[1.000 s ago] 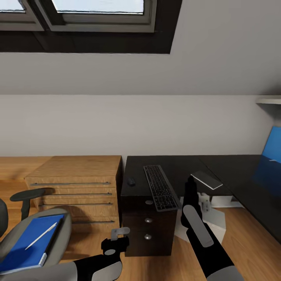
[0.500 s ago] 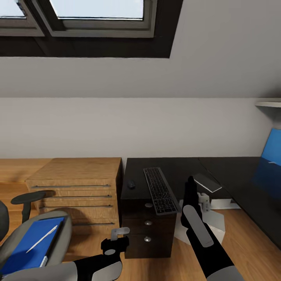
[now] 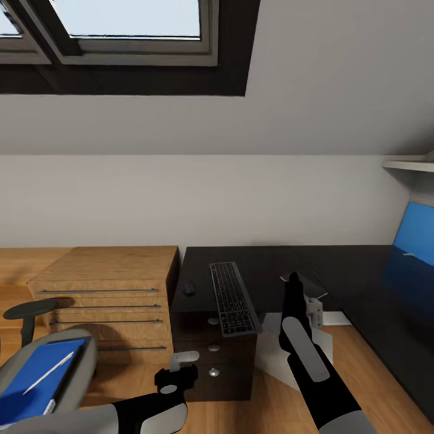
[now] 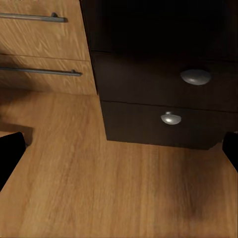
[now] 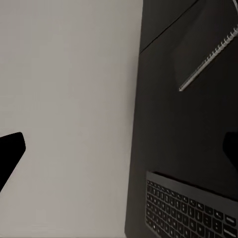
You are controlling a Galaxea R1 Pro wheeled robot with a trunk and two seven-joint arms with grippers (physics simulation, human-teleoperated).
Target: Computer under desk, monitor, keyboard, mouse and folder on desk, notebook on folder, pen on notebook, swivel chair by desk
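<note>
Here, both grippers are held empty near the desk (image 3: 265, 271).

Fingers are seen spread apart on the left gripper (image 3: 181, 367) and right gripper (image 3: 295, 286). The folder (image 3: 33, 386), left of the desk on the swivel chair (image 3: 78, 367), is judged light, stiff and slippery; an edge grip is advised, the loose pen (image 3: 48, 374) minded.

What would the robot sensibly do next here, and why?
Probably turn toward the swivel chair and reach the empty left gripper to the pen lying on the folder. Keyboard and mouse already sit on the desk.
</note>
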